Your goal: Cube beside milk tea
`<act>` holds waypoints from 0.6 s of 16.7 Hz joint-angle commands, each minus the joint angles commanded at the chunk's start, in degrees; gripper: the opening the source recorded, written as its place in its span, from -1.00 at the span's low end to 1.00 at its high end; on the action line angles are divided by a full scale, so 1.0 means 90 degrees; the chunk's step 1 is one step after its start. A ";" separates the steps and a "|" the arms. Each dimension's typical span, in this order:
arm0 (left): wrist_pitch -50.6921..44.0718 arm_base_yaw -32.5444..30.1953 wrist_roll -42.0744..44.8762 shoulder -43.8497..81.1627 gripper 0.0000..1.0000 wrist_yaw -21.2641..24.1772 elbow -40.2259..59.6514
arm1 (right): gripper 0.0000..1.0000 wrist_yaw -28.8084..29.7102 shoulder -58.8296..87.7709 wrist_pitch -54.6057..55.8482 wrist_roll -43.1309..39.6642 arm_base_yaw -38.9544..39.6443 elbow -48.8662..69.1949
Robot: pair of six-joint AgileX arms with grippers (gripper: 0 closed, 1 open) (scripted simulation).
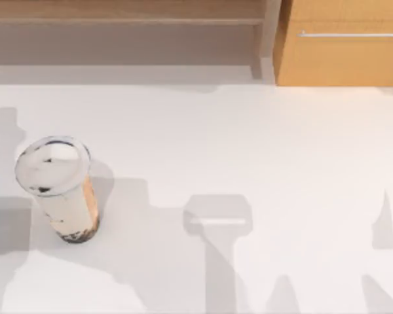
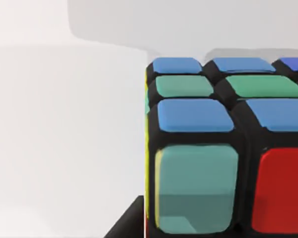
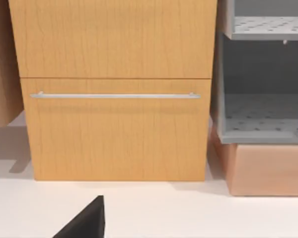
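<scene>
While the cube [image 2: 223,148] is looming close before my left pincer, whose grip I cannot tell, I am judging the carry toward the milk tea [image 1: 60,190] at the top view's left edge comes next.

Black angular claw finger [image 3: 84,221], matte, flat-faced, another dark wedge-shaped finger [image 2: 126,223]

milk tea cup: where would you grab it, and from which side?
Judging from the top view, take the milk tea around its clear wall at mid-height, coming in level from the table's open right side. It stands upright, tall and round, so opposite sides suit two fingers. The white film lid gives no purchase from above. Bare table lies on its right.
</scene>
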 joint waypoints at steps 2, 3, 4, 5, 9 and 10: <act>0.0029 -0.0035 0.0008 0.0093 -1.00 0.0017 -0.0133 | 1.00 0.0000 0.0000 0.0000 0.0000 0.0000 0.0000; 0.0036 -0.0050 0.0011 0.0158 -1.00 0.0029 -0.0205 | 1.00 0.0000 0.0000 0.0000 0.0000 0.0000 0.0000; 0.0039 -0.0057 0.0013 0.0196 -1.00 0.0036 -0.0243 | 1.00 0.0000 0.0000 0.0000 0.0000 0.0000 0.0000; 0.0039 -0.0057 0.0013 0.0196 -1.00 0.0036 -0.0243 | 1.00 0.0000 0.0000 0.0000 0.0000 0.0000 0.0000; 0.0039 -0.0057 0.0013 0.0196 -0.85 0.0036 -0.0243 | 1.00 0.0000 0.0000 0.0000 0.0000 0.0000 0.0000; 0.0039 -0.0057 0.0013 0.0196 -0.70 0.0036 -0.0243 | 1.00 0.0000 0.0000 0.0000 0.0000 0.0000 0.0000</act>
